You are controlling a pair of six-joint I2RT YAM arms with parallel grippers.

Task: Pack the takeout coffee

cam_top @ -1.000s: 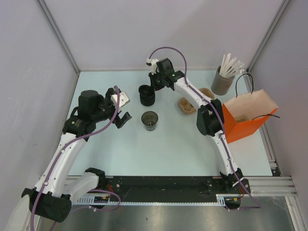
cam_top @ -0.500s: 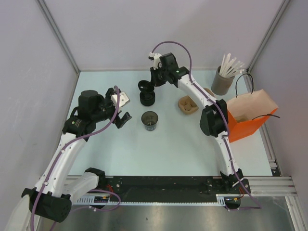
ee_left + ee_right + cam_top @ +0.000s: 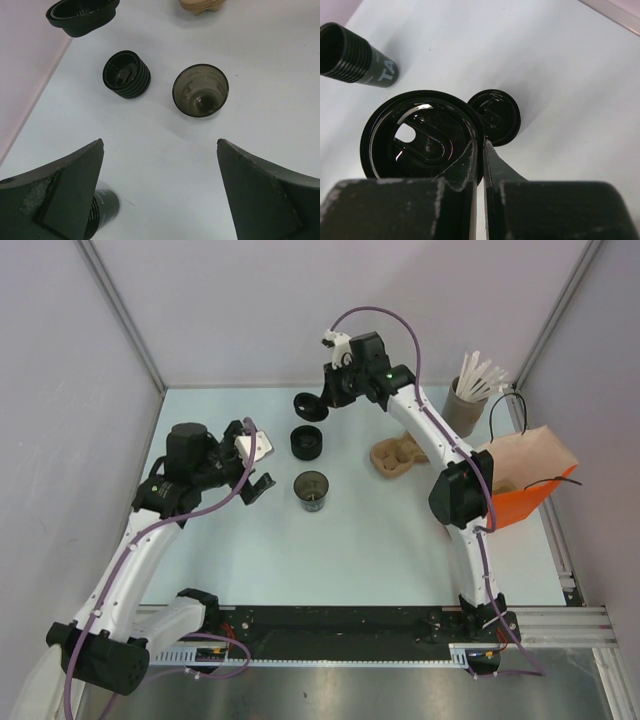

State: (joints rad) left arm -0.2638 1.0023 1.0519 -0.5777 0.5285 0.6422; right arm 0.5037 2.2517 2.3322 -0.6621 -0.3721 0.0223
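The takeout coffee cup [image 3: 312, 488] stands open mid-table, black outside and greyish-brown inside; it also shows in the left wrist view [image 3: 200, 91]. My right gripper [image 3: 328, 398] is shut on the rim of a round black lid [image 3: 308, 405] and holds it in the air near the back, above and behind a ribbed black stack of lids [image 3: 306, 442]. In the right wrist view the fingers [image 3: 481, 145] pinch the lid [image 3: 420, 137] over the stack [image 3: 496, 116]. My left gripper [image 3: 258, 465] is open and empty, left of the cup [image 3: 160, 150].
A brown pulp cup carrier [image 3: 395, 455] lies right of the stack. An orange bag [image 3: 515, 495] stands open at the right edge. A grey tub of white sticks [image 3: 462, 408] is at the back right. A stack of black cups stands upright by the left gripper.
My right gripper has lifted a lid off the ribbed stack and carried it up and toward the back. The left arm has shifted only slightly.
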